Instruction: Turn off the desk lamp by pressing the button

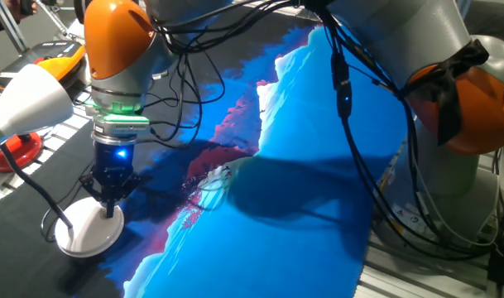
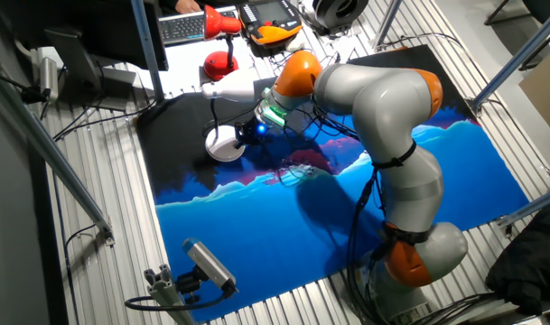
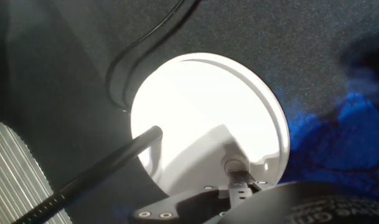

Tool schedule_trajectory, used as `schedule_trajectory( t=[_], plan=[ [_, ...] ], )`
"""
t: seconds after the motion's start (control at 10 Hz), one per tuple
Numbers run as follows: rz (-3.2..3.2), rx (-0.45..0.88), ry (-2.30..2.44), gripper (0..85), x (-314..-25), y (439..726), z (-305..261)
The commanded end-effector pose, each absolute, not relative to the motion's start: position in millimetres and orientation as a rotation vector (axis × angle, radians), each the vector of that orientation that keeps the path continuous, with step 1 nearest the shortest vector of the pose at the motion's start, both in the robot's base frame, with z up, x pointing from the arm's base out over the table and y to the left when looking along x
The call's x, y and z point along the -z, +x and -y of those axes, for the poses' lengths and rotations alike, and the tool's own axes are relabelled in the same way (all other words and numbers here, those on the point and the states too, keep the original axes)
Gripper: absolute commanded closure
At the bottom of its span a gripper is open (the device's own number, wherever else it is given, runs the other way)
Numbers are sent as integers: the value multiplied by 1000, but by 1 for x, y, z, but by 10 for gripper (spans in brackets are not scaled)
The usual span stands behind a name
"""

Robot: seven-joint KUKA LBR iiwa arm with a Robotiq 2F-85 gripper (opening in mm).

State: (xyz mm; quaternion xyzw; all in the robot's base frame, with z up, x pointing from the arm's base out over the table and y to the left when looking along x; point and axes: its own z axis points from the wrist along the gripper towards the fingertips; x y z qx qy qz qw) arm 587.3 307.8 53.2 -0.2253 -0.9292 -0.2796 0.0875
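The desk lamp has a white cone shade (image 1: 28, 99), a thin black neck (image 1: 32, 186) and a round white dome base (image 1: 88, 233). My gripper (image 1: 111, 207) points down at a slant on the right part of the base. Its fingers meet in one narrow tip that touches the dome. In the hand view the dome base (image 3: 201, 112) is bright and washed out, with the gripper (image 3: 236, 167) resting near its lower edge. The round button shows at the fingertips, in the shadow on the base. In the other fixed view the gripper (image 2: 245, 134) is beside the lamp base (image 2: 222, 144).
A red desk lamp (image 2: 222, 25) with a red base (image 2: 219, 65) stands behind the white one, and its base also shows in one fixed view (image 1: 16, 149). A black and blue mat (image 2: 365, 208) covers the table. The lamp's cable (image 3: 145, 37) loops beside the base. Arm cables (image 1: 343, 91) hang overhead.
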Motion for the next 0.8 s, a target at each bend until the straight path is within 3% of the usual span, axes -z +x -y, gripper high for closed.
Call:
schedule_trajectory(
  t=[0.0,0.2,0.4,0.7],
  plan=[
    [2757,834,-672,850,-59,588,-306],
    [2744,792,-652,850,-82,588,-292],
    [2795,628,-539,850,-109,581,-272],
    [2846,515,-409,850,-123,569,-244]
  ],
)
